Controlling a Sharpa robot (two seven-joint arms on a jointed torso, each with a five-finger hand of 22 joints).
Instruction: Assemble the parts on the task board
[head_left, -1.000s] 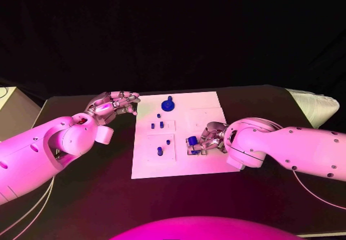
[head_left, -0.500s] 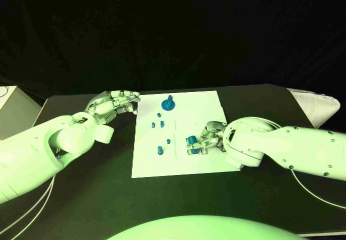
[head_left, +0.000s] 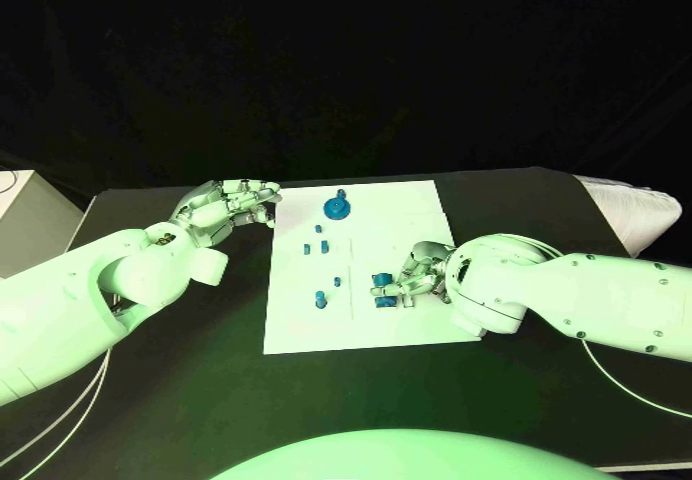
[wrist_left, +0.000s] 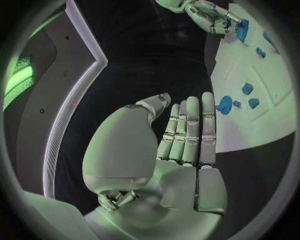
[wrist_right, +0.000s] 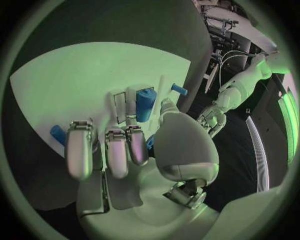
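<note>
White plate: the task board (head_left: 389, 225) lies flat in the middle of the black table (head_left: 188, 380), long side running away from the robot. Small blue parts stand on it. A round disc with an upright stem (head_left: 336, 208) sits near the far edge. Short pegs (head_left: 319, 248) stand in a loose column down the board's left half, with a taller peg (head_left: 319, 297) nearest the robot.

The right hand (head_left: 410, 283) hovers over the board's right half, fingers curled down around a blue cylinder (wrist_right: 145, 104). The right wrist view shows this cylinder upright beside a thin wire frame (wrist_right: 123, 105), with the fingers (wrist_right: 116, 150) close around it; whether they actually pinch it cannot be told.

The left hand (head_left: 227, 209) hovers just beside the board's far left corner. Its fingers (wrist_left: 190, 127) lie straight and pressed together, holding nothing.
</note>
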